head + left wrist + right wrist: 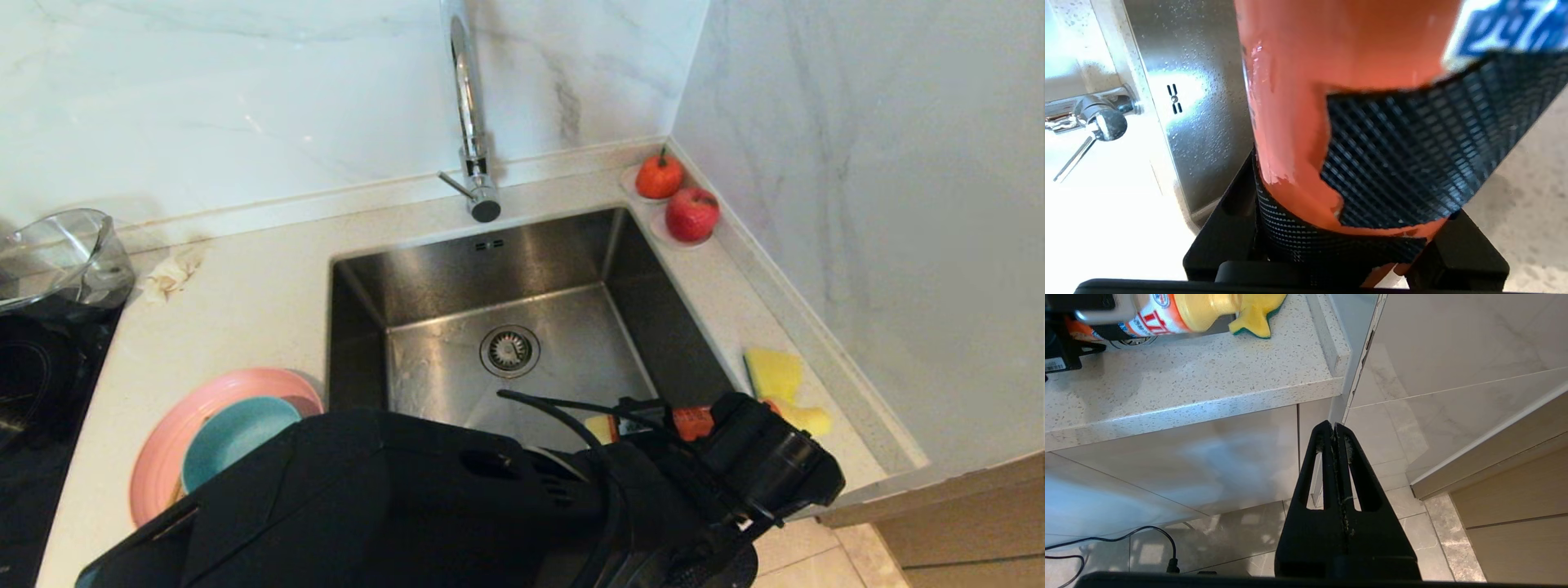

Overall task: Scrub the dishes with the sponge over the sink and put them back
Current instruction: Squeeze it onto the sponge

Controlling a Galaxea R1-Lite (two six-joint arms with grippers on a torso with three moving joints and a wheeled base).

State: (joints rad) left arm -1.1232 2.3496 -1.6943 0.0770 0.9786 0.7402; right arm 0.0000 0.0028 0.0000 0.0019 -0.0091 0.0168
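Note:
My left gripper (694, 425) is shut on an orange dish-soap bottle (1298, 81), held lying level over the front right corner of the sink (571, 359). The bottle's yellow end (807, 419) is right by the yellow sponge (773, 371), which lies on the counter to the right of the basin, its green side showing underneath (1257, 314). The pink plate (167, 445), with the teal bowl (237, 433) resting in it, sits on the counter left of the sink, partly hidden by my left arm. My right gripper (1334, 426) hangs shut and empty out past the counter's edge.
The chrome tap (469, 122) rises behind the basin. A red apple (692, 214) and an orange fruit (659, 176) sit in the back right corner. A glass jug (57, 257), a black cooktop (41, 367) and a crumpled tissue (167, 276) are at the left. The marble wall runs close along the right.

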